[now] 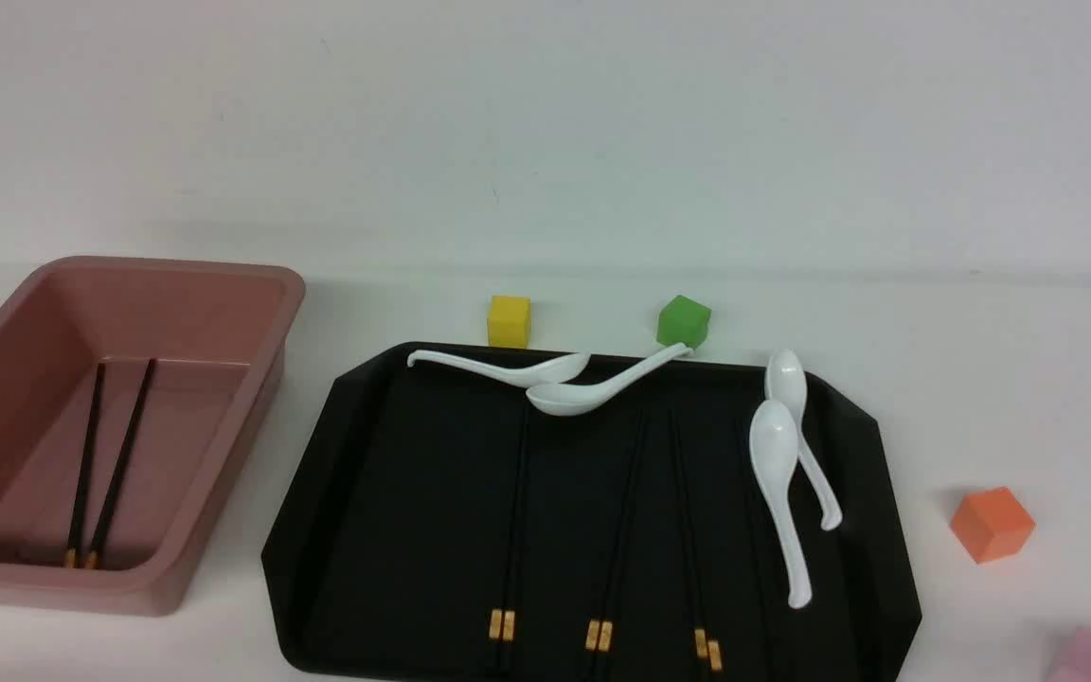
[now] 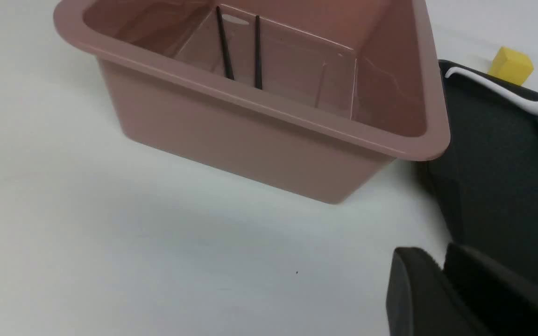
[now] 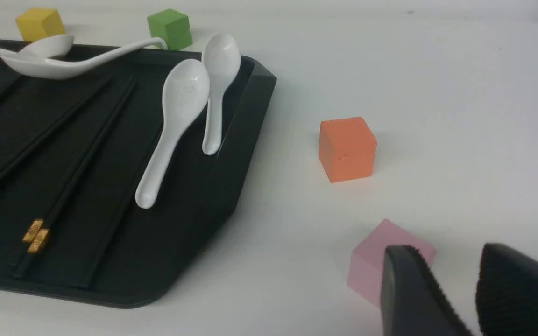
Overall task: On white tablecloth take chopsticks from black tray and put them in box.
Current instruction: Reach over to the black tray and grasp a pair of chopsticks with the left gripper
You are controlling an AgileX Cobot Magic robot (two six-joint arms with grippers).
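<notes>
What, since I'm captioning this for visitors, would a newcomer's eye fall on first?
The big black tray in the near middle stands out against the white tablecloth, with four white spoons toward its far and right sides and three pairs of gold-banded chopsticks. To its left, the pink box already holds one pair. A yellow cube and a green cube sit behind the tray, an orange cube to its right.

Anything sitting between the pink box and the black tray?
No. Only a bare strip of white tablecloth separates the box and the black tray, as the front view and the left wrist view both show.
</notes>
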